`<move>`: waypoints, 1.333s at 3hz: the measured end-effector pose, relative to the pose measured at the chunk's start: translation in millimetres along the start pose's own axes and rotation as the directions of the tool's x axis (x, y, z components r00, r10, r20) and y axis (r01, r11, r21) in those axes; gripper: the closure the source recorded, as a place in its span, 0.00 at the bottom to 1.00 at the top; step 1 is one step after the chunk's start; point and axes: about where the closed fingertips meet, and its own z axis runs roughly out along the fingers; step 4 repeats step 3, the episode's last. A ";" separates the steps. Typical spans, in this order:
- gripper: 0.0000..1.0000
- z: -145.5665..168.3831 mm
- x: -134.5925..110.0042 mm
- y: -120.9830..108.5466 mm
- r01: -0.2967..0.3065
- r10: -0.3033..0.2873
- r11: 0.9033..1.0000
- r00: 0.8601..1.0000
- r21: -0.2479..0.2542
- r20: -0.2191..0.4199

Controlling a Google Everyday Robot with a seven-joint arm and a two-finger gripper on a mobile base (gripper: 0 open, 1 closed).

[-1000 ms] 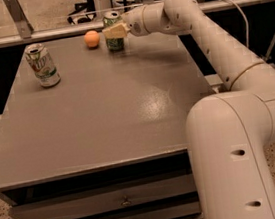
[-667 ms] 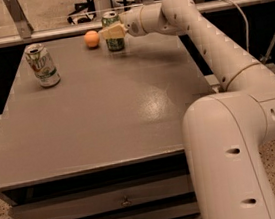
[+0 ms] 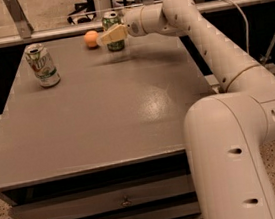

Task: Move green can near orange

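Pale two-finger gripper (image 3: pixel 108 35) is open at the all-green metal soda can (image 3: pixel 111 21), upright at the grey table's (image 3: pixel 108 115) far edge, just beside the small round orange (image 3: pixel 91 39).

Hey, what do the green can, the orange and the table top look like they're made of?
The green can: probably painted metal, with a silvery rim on top. The orange: real fruit or plastic, can't tell; matte skin. The table: smooth grey top, maybe laminate or coated metal, with a soft sheen. The claw is at the can, near the far edge.
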 end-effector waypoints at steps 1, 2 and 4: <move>0.00 -34.4 -2.8 -0.2 0.010 -0.010 1.000 0.999 0.015 0.033; 0.00 -96.0 -15.3 11.0 0.047 -0.052 0.998 0.994 0.053 0.093; 0.00 -173.9 -44.2 45.9 0.112 -0.137 0.983 0.975 0.147 0.174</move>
